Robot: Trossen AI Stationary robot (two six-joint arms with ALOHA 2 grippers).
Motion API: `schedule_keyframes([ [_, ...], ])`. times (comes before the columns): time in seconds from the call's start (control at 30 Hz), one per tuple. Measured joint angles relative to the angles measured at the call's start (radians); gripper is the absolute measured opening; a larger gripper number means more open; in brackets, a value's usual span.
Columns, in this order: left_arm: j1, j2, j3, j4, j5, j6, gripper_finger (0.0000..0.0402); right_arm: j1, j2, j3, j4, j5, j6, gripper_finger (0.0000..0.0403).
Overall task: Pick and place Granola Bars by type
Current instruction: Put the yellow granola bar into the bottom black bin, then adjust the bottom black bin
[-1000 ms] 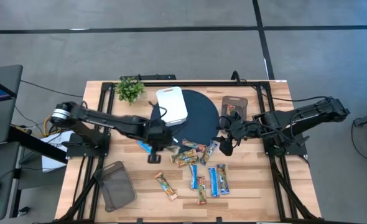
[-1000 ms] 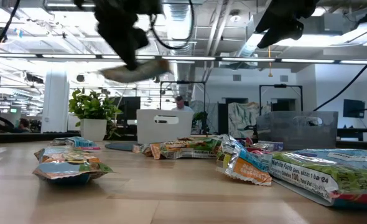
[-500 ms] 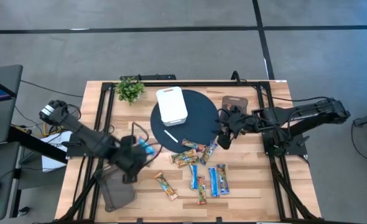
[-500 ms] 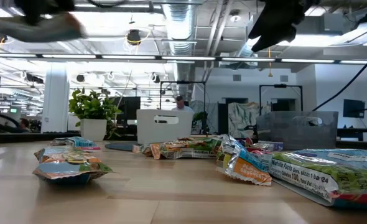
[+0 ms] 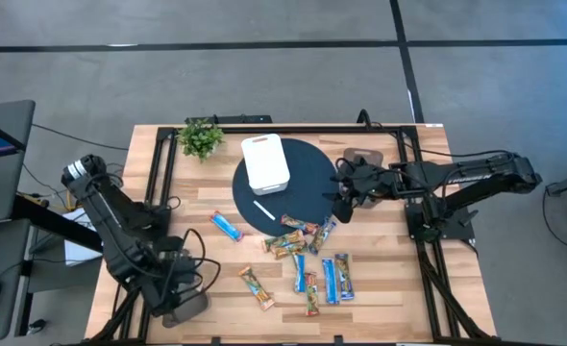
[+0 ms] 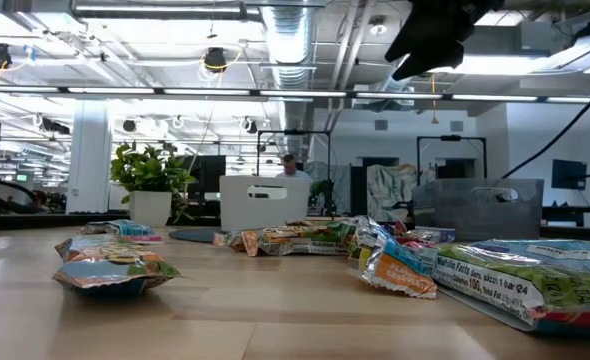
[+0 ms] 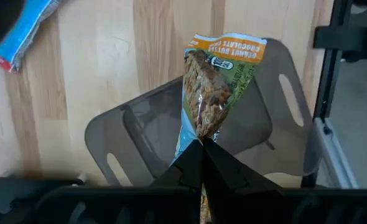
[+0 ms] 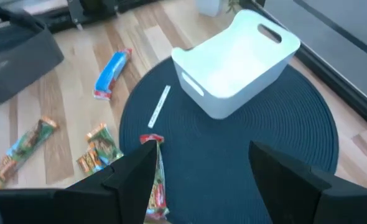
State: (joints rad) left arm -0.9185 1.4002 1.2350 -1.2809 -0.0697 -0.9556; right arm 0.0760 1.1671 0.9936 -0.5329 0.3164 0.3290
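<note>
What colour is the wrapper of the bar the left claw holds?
Orange-topped, green and pale blue wrapper, clearest in the left wrist view.

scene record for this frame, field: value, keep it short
left gripper: shut on granola bar, above grey tray
right gripper: open, over dark round mat
white bin: on mat, nothing seen inside
white stick: on mat
blue bar: alone on table, left of mat
loose bars: scattered at mat's front edge
plant: back left

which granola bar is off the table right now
The tan-and-green granola bar pinched in the left gripper, hanging over the grey tray. No other bar is held in a gripper.
</note>
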Motion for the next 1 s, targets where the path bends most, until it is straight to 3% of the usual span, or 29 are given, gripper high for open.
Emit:
schedule_keyframes([
  [0.23, -0.015, 0.001, -0.128, 0.092, 0.12, 0.047, 0.0, 0.003, 0.0, 0.0, 0.014, -0.001, 0.003, 0.0248],
  [0.43, -0.013, 0.001, -0.174, 0.091, 0.133, 0.066, 0.0007, 0.023, 0.0, 0.0, 0.014, -0.001, 0.003, 0.0248],
  [0.63, 0.003, 0.001, -0.176, 0.108, 0.03, 0.134, 0.006, 0.024, 0.0, 0.0, 0.014, -0.002, 0.022, 0.0248],
  [0.83, 0.034, 0.0, -0.184, 0.112, 0.031, 0.178, 0.0124, 0.024, 0.0, 0.0, 0.014, -0.001, 0.022, 0.0248],
  [1.0, 0.076, 0.0, -0.255, 0.26, 0.103, 0.243, 0.0136, 0.027, 0.0, 0.0, 0.014, -0.001, 0.023, 0.0248],
])
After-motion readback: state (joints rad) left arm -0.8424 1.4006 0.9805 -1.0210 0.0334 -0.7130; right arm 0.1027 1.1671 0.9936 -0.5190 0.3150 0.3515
